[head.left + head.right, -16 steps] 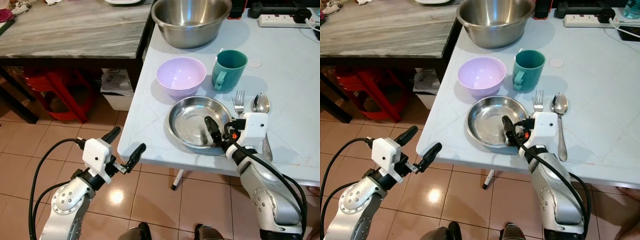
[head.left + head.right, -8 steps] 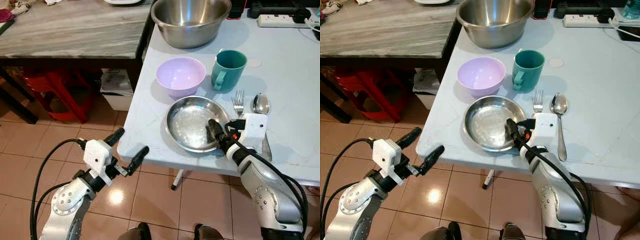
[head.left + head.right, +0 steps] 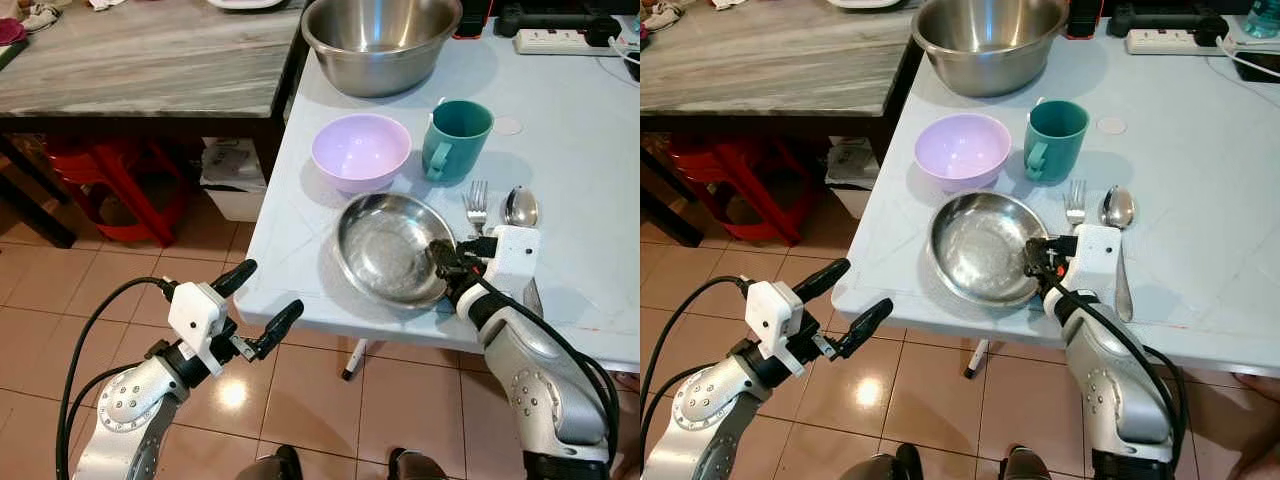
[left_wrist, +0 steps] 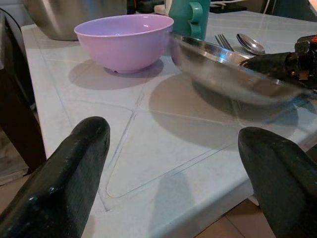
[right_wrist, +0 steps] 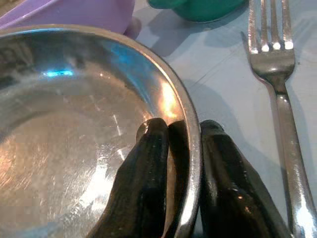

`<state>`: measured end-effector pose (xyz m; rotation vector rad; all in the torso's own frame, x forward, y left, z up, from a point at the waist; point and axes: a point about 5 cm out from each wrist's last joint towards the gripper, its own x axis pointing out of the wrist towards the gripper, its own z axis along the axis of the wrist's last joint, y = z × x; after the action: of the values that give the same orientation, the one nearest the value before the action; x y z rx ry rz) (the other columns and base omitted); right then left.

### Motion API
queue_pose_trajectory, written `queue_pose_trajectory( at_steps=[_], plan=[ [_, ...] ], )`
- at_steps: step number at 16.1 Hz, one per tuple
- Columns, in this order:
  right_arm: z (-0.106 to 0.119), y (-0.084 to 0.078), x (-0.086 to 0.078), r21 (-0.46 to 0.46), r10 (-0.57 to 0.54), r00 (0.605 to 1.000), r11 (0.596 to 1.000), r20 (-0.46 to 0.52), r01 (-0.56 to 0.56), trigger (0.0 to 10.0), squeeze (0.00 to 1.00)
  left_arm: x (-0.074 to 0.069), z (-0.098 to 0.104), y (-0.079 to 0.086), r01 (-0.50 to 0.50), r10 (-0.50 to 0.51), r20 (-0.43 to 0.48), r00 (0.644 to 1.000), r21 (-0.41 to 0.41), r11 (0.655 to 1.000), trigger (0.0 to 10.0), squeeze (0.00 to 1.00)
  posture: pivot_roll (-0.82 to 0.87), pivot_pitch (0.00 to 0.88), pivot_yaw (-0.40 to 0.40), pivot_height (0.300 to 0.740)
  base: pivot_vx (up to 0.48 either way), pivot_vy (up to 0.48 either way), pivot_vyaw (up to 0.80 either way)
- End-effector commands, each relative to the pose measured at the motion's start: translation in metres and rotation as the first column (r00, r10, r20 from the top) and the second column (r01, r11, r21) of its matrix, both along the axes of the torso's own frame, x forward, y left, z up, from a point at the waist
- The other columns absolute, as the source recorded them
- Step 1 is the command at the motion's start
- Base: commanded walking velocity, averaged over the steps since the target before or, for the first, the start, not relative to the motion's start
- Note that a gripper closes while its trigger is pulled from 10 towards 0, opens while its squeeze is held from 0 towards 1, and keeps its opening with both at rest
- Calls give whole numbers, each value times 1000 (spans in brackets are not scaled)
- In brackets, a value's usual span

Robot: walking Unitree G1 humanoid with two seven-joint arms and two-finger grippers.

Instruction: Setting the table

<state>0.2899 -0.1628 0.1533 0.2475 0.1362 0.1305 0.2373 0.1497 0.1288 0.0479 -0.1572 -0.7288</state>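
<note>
No readable text anywhere right now: no labels, brand marks, numbers or signs can be made out on anything in view.

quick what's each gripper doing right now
Left gripper: open, holding nothing, off the near edge of the table.
Right gripper: shut on the rim of the steel plate, which sits tilted.
</note>
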Motion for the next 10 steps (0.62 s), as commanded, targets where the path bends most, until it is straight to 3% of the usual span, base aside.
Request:
queue_pose_trajectory(
  at_steps=[1,10],
  plan=[
    [-13,2,-2,35,-3,997,999,-79,6,0,0,-1,2,3,0,0,7,1000,13,1000,10000,0,-94,231,117,740,0,0,0],
    [-17,5,-1,158,-56,988,984,-145,79,0,0,2,7,4,-25,24,22,999,20,999,10000,0,-88,225,122,740,0,0,0]
  ],
)
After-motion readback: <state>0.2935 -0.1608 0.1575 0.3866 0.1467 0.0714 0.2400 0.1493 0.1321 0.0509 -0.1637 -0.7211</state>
